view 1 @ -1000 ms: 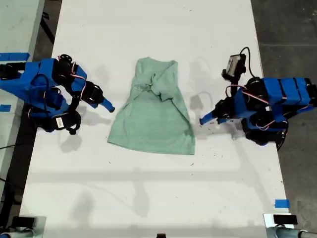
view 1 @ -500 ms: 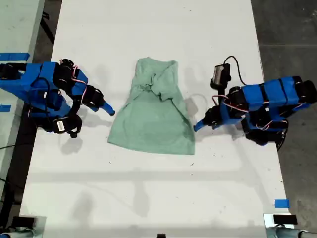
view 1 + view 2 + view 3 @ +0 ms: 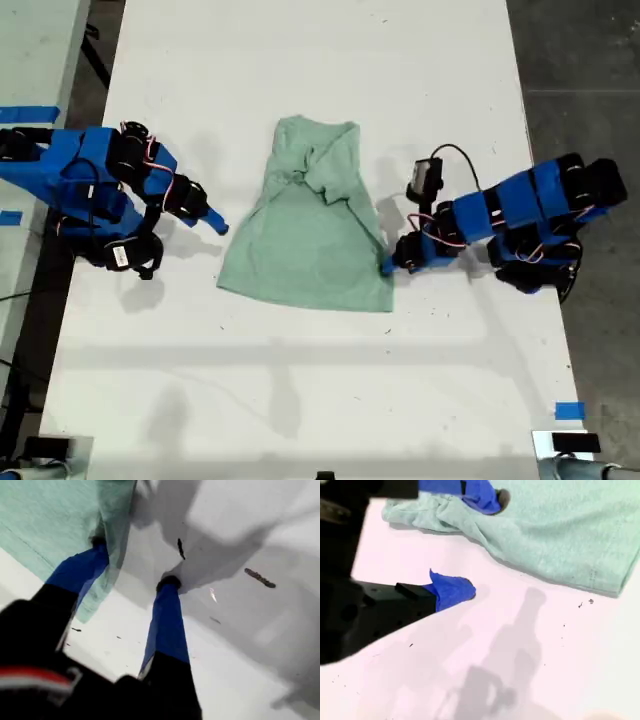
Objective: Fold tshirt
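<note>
Fold in progress, seen from overhead. The tshirt (image 3: 310, 240) lies near the middle of the white desk (image 3: 300, 380), with one arm on either side of it. Its collar end is narrow and bunched, with cloth gathered inward over the chest. The hem end spreads wide and flat.

The first claw (image 3: 388, 265) stands at the hem corner of the tshirt on the exterior view's right. Its jaws are parted and grip nothing: one finger (image 3: 80, 570) rests on the cloth edge, the other on bare desk beside it. The second claw (image 3: 218, 220) hangs just beside the opposite edge of the tshirt, also parted and empty.

By judgement, the sleeve area has been drawn in, while the lengthwise fold of hem toward collar remains undone.

The desk is plain white with small dark specks. A strip of blue tape (image 3: 568, 410) marks it well away from the hem, and dark grey floor (image 3: 580, 60) lies beyond.
</note>
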{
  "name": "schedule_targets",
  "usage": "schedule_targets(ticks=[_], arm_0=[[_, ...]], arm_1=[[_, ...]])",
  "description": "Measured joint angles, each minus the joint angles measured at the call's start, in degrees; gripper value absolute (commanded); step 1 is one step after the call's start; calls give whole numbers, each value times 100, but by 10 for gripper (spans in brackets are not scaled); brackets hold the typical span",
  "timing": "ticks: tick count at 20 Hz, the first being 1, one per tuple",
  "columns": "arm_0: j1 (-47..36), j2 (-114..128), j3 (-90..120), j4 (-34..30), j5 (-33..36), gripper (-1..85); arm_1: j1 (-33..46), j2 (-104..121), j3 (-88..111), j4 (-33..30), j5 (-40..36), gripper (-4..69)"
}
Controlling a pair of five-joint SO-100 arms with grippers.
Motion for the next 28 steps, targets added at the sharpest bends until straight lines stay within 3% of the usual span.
schedule_targets(ticks=[2,4,12,14,18,20,27,28], arm_0=[[18,0,0,-53,0,190],[53,0,0,-62,0,189],[132,0,0,-167,0,180],[132,0,0,-167,0,180],[176,0,35,-167,0,178],[167,0,70,-237,0,176],[167,0,70,-308,0,180],[167,0,70,-308,0,181]], arm_1=[[18,-272,-35,-431,62,132],[-26,-501,-176,-527,97,-18],[-132,-536,-220,-527,132,-21],[-185,-510,-431,-246,105,-21],[-281,422,-1327,1494,-79,-21],[-255,510,-1863,1626,-246,-21],[246,-1318,-2856,-439,-457,-21],[290,-1758,-2988,-738,-457,19]])
